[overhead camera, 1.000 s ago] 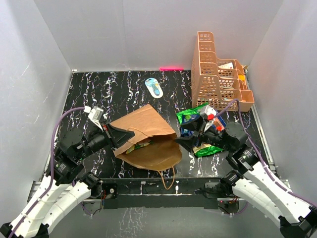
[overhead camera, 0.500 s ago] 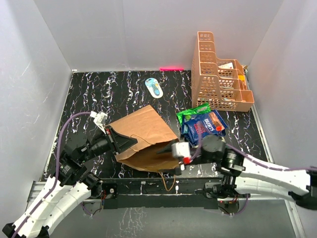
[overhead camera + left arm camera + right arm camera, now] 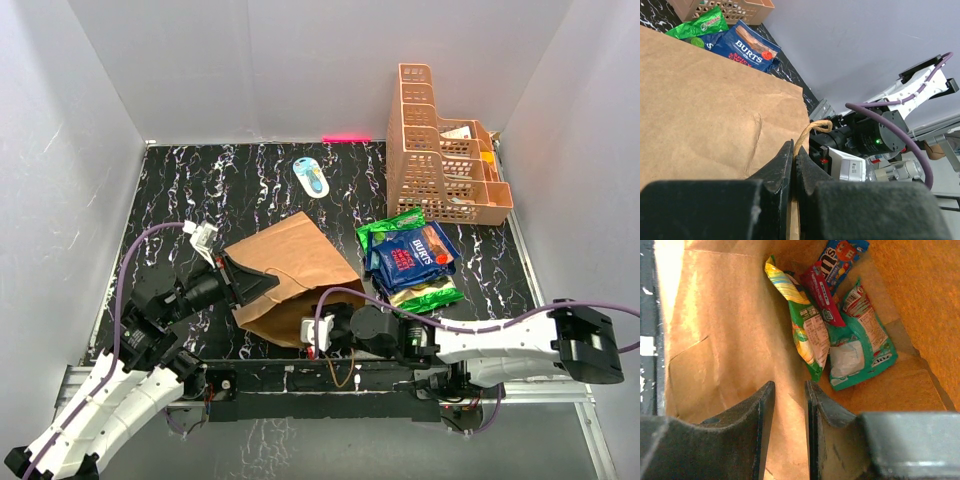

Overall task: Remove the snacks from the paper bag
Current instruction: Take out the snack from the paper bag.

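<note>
The brown paper bag [image 3: 290, 262] lies on its side on the black table, mouth toward the near edge. My left gripper [image 3: 794, 150] is shut on the bag's twisted handle, holding the mouth up. My right gripper [image 3: 790, 387] is inside the bag, open a little and empty; in the top view its fingers are hidden in the mouth. Ahead of it lie a green-yellow packet [image 3: 805, 325], a red one [image 3: 822, 292], a blue one [image 3: 842, 255] and a teal one [image 3: 860, 345]. Outside, to the right of the bag, lie a green packet [image 3: 390, 228], a blue Burts packet [image 3: 412, 255] and a green-and-white one [image 3: 425, 296].
An orange lattice basket [image 3: 445, 150] stands at the back right. A small blue-white oval object [image 3: 311, 177] lies at the back middle. The bag's other handle [image 3: 343, 365] hangs over the table's near edge. White walls close in three sides.
My right arm has swung left from the packets on the table to the bag's mouth and pushed its gripper inside. My left gripper has kept hold of the bag's handle.
</note>
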`<state>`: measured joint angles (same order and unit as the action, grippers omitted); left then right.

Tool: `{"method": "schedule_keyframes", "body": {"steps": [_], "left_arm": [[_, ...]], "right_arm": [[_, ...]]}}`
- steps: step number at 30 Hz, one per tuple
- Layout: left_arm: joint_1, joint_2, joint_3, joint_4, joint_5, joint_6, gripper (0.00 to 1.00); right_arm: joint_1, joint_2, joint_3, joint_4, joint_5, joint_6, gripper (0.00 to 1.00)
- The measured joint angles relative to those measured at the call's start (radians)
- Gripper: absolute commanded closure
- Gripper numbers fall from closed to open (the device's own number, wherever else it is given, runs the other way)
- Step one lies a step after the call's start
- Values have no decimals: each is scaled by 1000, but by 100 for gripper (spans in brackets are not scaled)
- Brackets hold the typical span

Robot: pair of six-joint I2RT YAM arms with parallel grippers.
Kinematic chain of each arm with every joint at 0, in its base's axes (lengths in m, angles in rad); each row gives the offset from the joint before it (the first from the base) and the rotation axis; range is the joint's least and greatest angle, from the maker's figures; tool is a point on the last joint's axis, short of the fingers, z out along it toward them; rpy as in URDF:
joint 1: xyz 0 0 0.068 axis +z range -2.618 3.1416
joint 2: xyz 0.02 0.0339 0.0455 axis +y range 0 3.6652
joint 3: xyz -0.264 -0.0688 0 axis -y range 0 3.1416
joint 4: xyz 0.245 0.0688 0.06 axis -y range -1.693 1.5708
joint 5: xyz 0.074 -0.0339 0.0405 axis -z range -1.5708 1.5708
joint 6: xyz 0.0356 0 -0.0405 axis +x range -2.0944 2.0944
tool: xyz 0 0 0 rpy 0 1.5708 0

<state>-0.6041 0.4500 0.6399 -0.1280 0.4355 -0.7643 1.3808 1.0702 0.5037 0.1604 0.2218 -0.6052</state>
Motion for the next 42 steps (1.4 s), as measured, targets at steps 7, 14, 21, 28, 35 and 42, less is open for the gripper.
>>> {"method": "schedule_keyframes", "body": {"steps": [7, 14, 21, 28, 35, 42], "left_arm": [[0, 7, 2, -6, 21, 20, 100], [0, 7, 2, 0, 22, 24, 100], [0, -2, 2, -21, 16, 42, 100], [0, -12, 2, -22, 16, 47, 100], [0, -13, 2, -22, 7, 47, 100], [0, -12, 19, -32, -9, 53, 100]], "right_arm": [[8, 170, -7, 192, 21, 7, 70], [121, 421, 16, 412, -52, 84, 62], [114, 383, -63, 578, 61, 127, 50], [50, 252, -89, 543, 102, 45, 33], [1, 388, -39, 540, 94, -69, 24], [-27, 616, 97, 575, 102, -179, 23]]}}
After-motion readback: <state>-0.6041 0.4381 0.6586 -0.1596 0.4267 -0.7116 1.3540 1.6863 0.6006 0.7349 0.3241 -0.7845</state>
